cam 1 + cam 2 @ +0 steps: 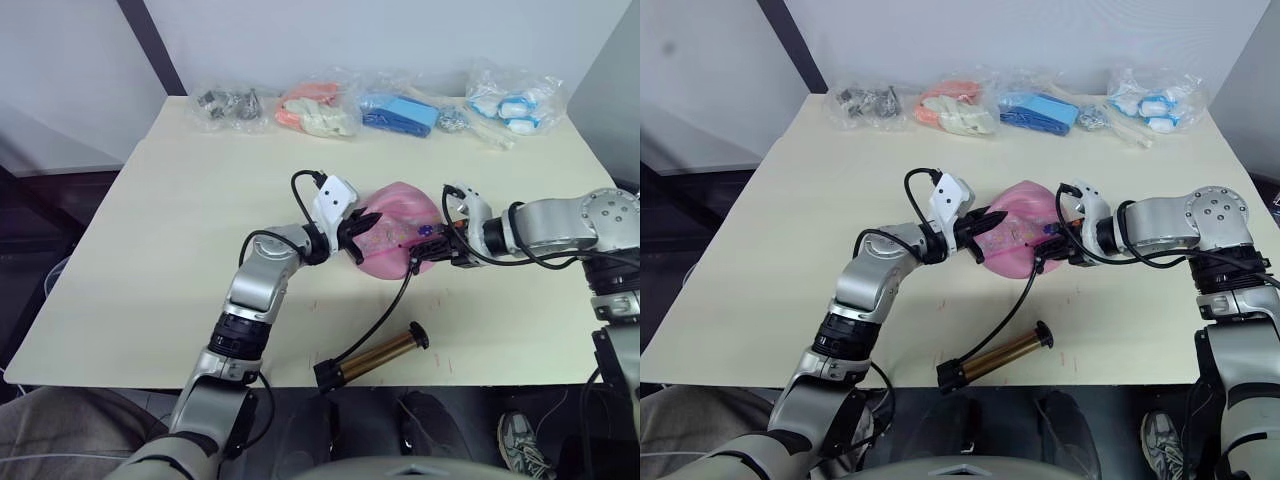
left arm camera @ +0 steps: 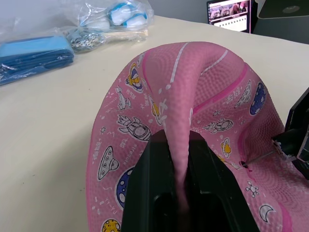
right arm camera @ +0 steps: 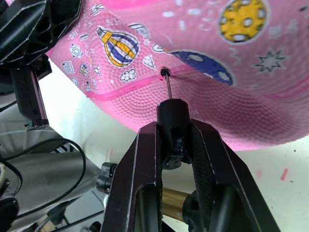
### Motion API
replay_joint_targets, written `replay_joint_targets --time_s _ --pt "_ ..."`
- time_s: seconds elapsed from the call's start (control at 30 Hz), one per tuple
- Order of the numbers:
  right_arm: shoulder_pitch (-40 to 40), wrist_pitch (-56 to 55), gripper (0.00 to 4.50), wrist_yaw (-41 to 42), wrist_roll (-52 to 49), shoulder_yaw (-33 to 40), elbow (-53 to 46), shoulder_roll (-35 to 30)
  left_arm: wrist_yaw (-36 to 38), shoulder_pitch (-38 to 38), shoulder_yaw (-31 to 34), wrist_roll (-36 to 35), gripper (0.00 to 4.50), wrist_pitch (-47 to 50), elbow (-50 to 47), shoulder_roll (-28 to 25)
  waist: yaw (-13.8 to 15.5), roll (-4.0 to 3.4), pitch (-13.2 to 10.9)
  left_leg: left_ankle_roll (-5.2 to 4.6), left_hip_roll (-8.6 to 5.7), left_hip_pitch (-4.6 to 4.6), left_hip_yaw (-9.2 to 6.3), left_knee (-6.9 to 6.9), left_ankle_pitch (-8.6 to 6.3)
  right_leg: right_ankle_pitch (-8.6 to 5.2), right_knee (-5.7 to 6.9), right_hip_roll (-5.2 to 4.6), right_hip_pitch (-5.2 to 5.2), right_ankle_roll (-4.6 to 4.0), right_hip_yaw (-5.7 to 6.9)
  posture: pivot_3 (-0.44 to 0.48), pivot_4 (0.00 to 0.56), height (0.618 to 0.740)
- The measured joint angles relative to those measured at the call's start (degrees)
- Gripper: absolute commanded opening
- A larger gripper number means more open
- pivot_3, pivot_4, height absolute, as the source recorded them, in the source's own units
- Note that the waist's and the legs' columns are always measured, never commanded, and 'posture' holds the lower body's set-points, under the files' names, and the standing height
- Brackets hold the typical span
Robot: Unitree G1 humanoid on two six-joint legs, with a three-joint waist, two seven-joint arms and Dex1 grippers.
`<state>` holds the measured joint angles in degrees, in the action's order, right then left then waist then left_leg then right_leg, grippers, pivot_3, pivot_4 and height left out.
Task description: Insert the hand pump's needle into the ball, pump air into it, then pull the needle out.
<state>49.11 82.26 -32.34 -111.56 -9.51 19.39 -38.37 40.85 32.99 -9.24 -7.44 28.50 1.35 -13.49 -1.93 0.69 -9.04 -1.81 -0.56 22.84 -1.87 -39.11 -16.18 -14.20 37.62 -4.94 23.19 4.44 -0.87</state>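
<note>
The pink ball (image 1: 398,228), limp and folded, lies mid-table. My left gripper (image 1: 362,232) is shut on a raised fold of the ball (image 2: 176,145) at its left side. My right gripper (image 1: 432,250) is shut on the black fitting (image 3: 173,116) of the needle (image 3: 167,83), whose tip sits at the ball's valve hole. The black hose (image 1: 390,312) runs from there down to the hand pump (image 1: 372,357), a bronze cylinder lying near the table's front edge.
Several clear bags line the far edge of the table (image 1: 150,270): metal parts (image 1: 226,104), orange-white items (image 1: 315,110), blue items (image 1: 400,112), white-blue items (image 1: 512,104). A laptop screen (image 2: 230,13) shows in the left wrist view.
</note>
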Motion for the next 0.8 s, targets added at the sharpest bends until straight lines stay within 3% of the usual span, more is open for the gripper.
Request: replay_joint_targets --time_s 0.2,0.8 --pt "0.0 0.04 0.32 2.08 5.43 -0.31 -5.01 0.42 -0.86 0.19 1.73 -1.7 0.04 4.6 -1.03 1.15 -0.09 0.0 0.0 0.0 -0.02 0.0 0.0 0.0 0.0 0.0 -0.01 0.01 0.0 0.0 0.0 0.0 0.15 0.736" --pt "0.14 2.05 0.32 8.26 17.42 1.5 -7.22 4.67 -1.05 -0.07 1.72 -1.57 0.04 7.13 -2.95 0.32 -0.52 0.03 0.03 0.0 0.03 -0.1 0.03 0.02 0.0 0.01 0.02 0.08 0.0 -0.01 -0.05 0.0 0.15 0.736"
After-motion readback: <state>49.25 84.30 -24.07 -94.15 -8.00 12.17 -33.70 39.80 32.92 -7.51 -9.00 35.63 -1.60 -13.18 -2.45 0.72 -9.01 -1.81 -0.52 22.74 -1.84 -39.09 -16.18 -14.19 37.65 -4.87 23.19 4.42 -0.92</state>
